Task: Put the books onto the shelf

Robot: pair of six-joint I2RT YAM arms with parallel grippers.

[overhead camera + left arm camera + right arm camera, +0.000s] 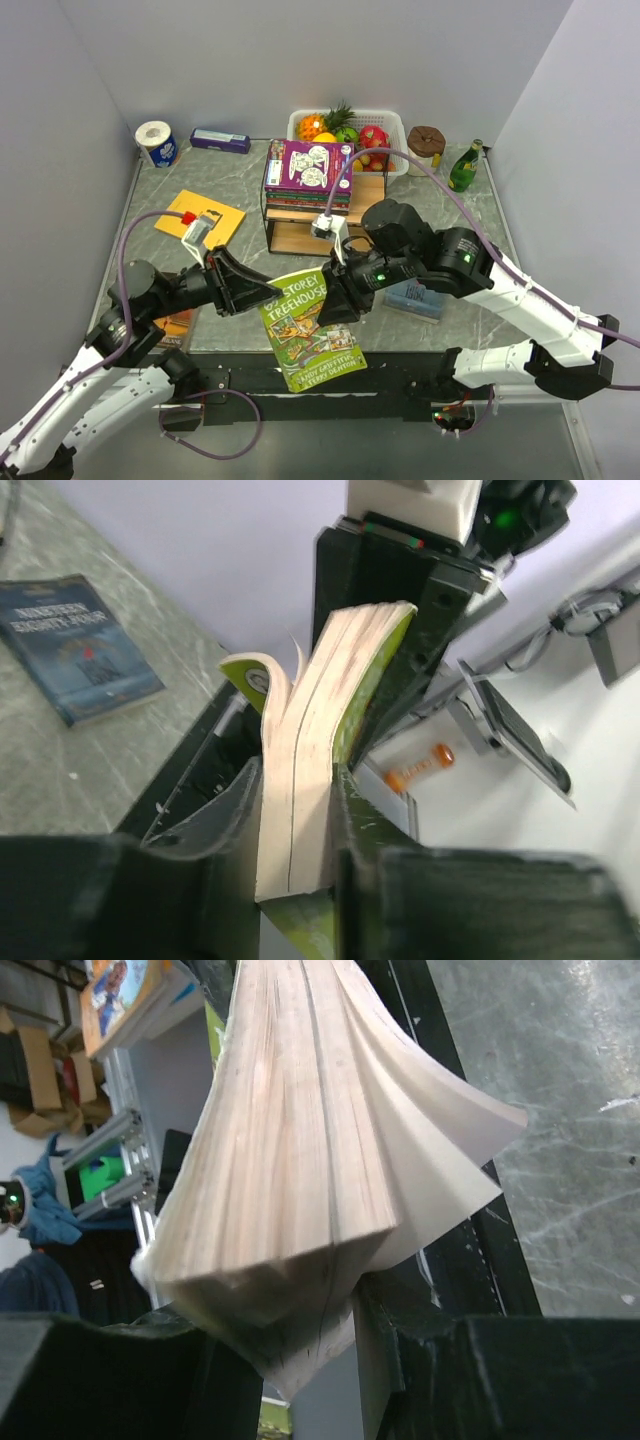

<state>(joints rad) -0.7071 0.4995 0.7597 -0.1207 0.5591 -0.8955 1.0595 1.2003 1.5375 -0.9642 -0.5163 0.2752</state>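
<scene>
A green "Treehouse" book (308, 330) hangs above the table's near edge, gripped from both sides. My left gripper (268, 292) is shut on its left edge; the left wrist view shows the page block (300, 780) squeezed between the fingers. My right gripper (335, 300) is shut on its right side, with fanned pages (300, 1160) between its fingers. The shelf (300, 238) stands at centre back with a stack of books, a purple one (308, 165) on top. A yellow book (225, 212), a brown book (178, 325) and a dark blue book (415, 298) lie flat on the table.
A white fruit basket (392, 122) stands behind the shelf. A toilet roll (156, 142) and a slim purple box (220, 140) are at back left, a brown jar (426, 143) and a green bottle (464, 165) at back right. My left wrist camera is above the yellow book.
</scene>
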